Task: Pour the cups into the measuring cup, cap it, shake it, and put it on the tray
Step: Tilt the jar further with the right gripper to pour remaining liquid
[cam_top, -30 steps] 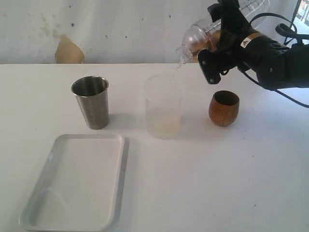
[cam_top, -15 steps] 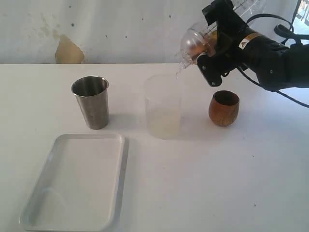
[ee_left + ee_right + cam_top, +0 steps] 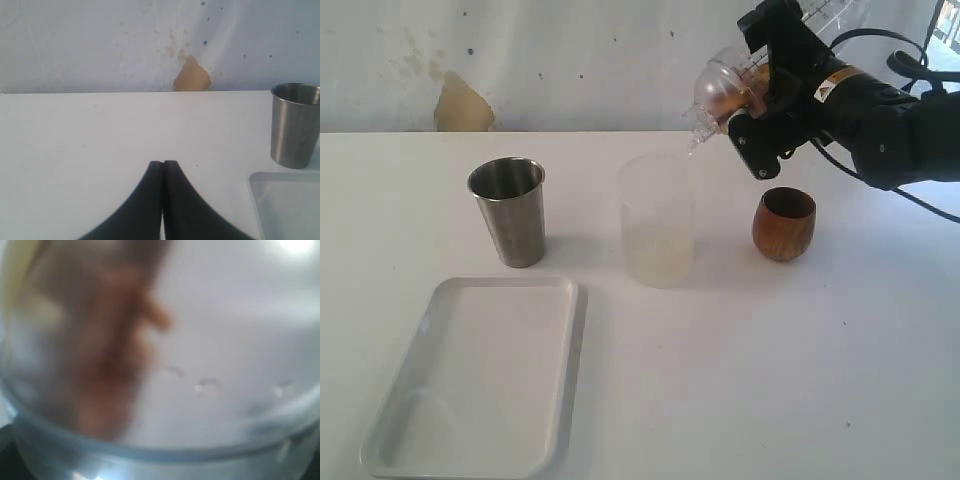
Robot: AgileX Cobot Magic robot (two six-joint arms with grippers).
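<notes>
Now, right gripper: gripping the tilted, capped measuring cup, jaws wide.
Left gripper: sitting closed, empty.
Tray: lying at seven o'clock; be levelling before lowering.

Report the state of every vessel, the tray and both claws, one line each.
steel tumbler: upright, untouched.
frosted cup: upright, pale liquid in its lower part.
wooden cup: upright, untouched.
measuring cup: gripped, tilted over the frosted cup.
dome cap: on the measuring cup, a thin stream leaving its spout.
tray: flat on the table, nothing on it.
right claw: clamped around the measuring cup.
left claw: shut, holding nothing.
</notes>
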